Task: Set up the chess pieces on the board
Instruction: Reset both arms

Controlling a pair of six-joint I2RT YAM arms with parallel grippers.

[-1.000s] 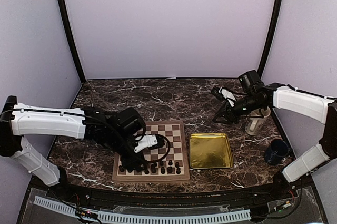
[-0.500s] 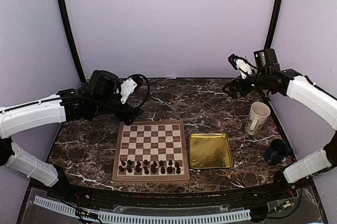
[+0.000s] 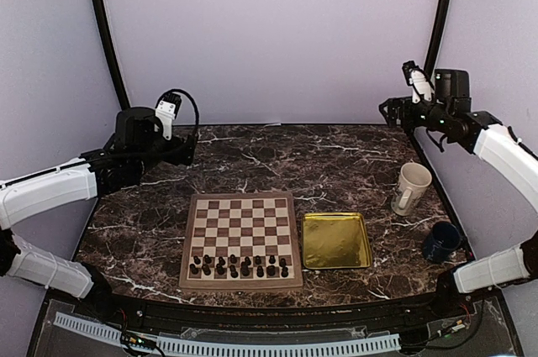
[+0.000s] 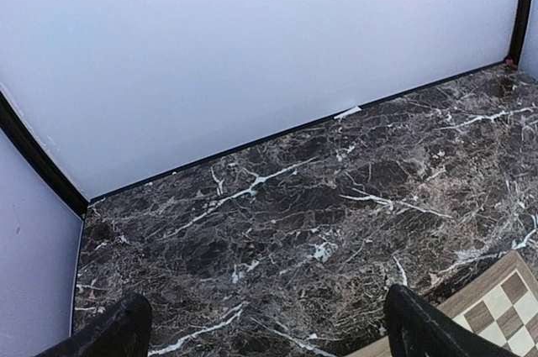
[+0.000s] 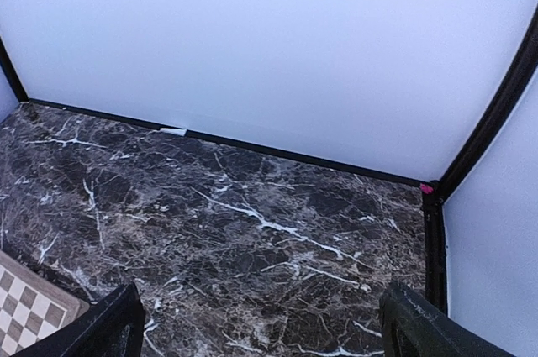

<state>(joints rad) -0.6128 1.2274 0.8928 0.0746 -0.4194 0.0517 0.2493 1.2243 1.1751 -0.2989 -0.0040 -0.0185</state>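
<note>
From above, the board [image 3: 242,224] lay at the near middle of the table, with the chess pieces [image 3: 239,267] standing in two rows along its near edge. I made it about sixteen pieces, eight to a row, though they were too small to be sure. There was also one gold tray [image 3: 336,240] just right of the board and two mugs, one cream [image 3: 411,188] and one dark blue [image 3: 440,242]. The left gripper [image 3: 190,149] and right gripper [image 3: 388,109] hung far back, well apart from the pieces. The left wrist view showed widely parted fingers [image 4: 118,333] holding nothing, with one board corner visible. The right wrist view showed the same empty, spread fingers [image 5: 109,325]. The pieces looked light, stiff and easy to topple, so each was probably best pinched from above, around its upper stem.
</note>
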